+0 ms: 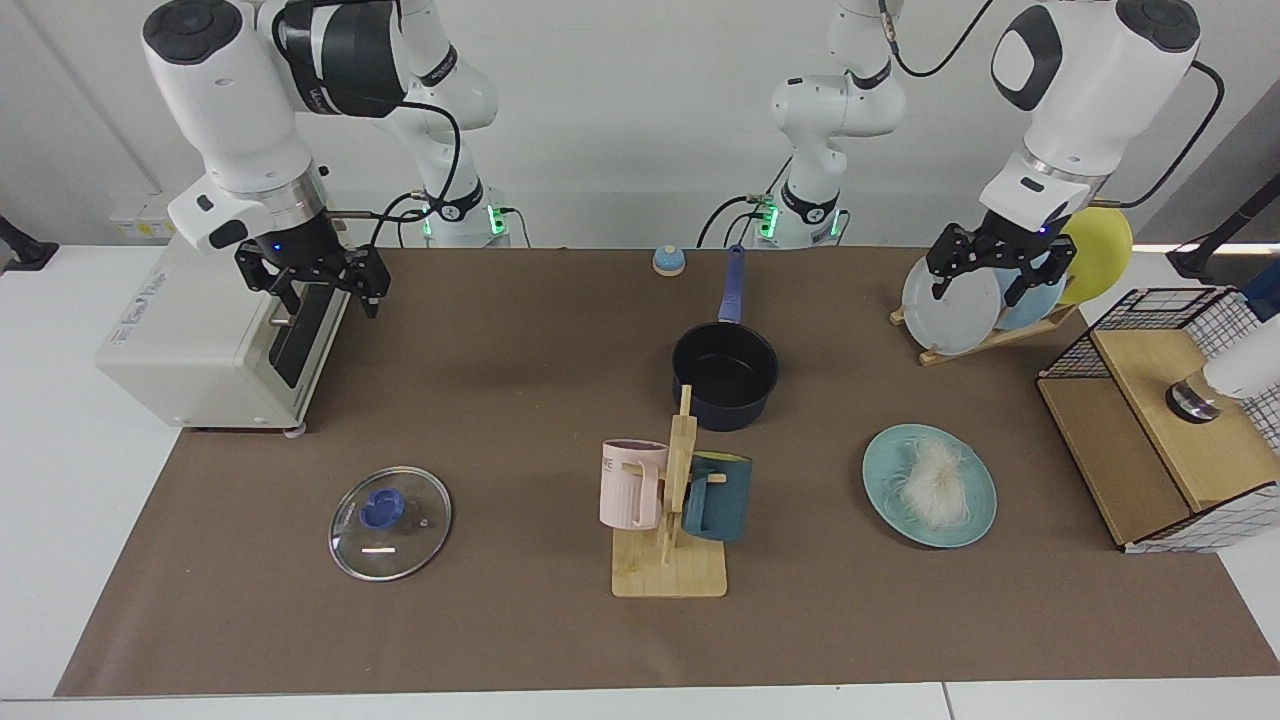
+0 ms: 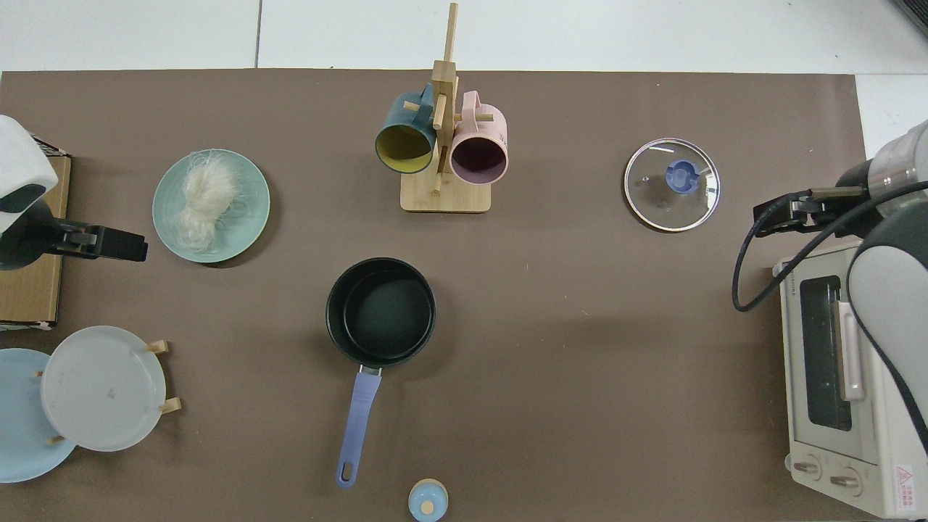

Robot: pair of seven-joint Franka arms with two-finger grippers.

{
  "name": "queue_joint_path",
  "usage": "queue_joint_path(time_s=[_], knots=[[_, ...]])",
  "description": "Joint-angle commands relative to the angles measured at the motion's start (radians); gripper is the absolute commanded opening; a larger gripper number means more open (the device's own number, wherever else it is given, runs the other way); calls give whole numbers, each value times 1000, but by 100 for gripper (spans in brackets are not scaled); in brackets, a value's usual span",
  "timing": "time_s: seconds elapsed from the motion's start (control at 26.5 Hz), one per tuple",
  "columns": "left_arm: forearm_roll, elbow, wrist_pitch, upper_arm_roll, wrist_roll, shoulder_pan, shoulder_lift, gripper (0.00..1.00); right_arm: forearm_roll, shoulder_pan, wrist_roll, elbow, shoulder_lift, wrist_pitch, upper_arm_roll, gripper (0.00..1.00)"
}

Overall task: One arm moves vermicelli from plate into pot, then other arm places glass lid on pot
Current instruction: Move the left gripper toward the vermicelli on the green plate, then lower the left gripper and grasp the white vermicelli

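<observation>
Brown mat on white table. Progress: nil. Vermicelli (image 1: 935, 482) on plate (image 1: 975, 520); pot (image 1: 725, 376) empty at ctr; glass lid (image 1: 390, 522) flat on mat. Left gripper (image 1: 990, 275) released, above plate rack. Right gripper (image 1: 325, 288) released, by toaster oven. Both steps pending.

Vermicelli (image 1: 937, 483): white, translucent. Plate (image 1: 975, 520): plain teal. Pot (image 1: 725, 375): navy-black, blue handle. Glass lid (image 1: 390, 523): clear, metal rim, blue knob. Mugs: pink (image 1: 630, 485), dark teal (image 1: 718, 497). Tabletop (image 1: 500, 400) cover: brown. Basket (image 1: 1170, 320): black-and-white grid.

vermicelli (image 1: 938, 484) on plate (image 1: 975, 520) | pot (image 1: 725, 375) between plate, glass lid (image 1: 390, 523)
</observation>
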Motion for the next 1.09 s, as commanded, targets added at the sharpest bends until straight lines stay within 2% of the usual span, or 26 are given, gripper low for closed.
queue_joint_path(time_s=[0.0,0.26,0.41,0.68,0.83,1.06], knots=[[-22,-26,21,15,-30,-16,-20,100,16,-14,-24,-26,-17,26,7,99],[-19,-3,25,14,-28,-14,-8,100,16,-14,-24,-26,-17,26,7,99],[-17,28,28,14,-22,-13,33,100,16,-14,-24,-27,-16,27,7,99],[-12,151,13,9,-18,-11,139,100,16,-14,-24,-26,-16,27,7,99],[-17,149,59,12,-15,-11,184,100,16,-14,-24,-26,-16,29,7,99],[-22,135,209,14,-12,-5,270,100,16,-14,-24,-24,-16,29,7,99]])
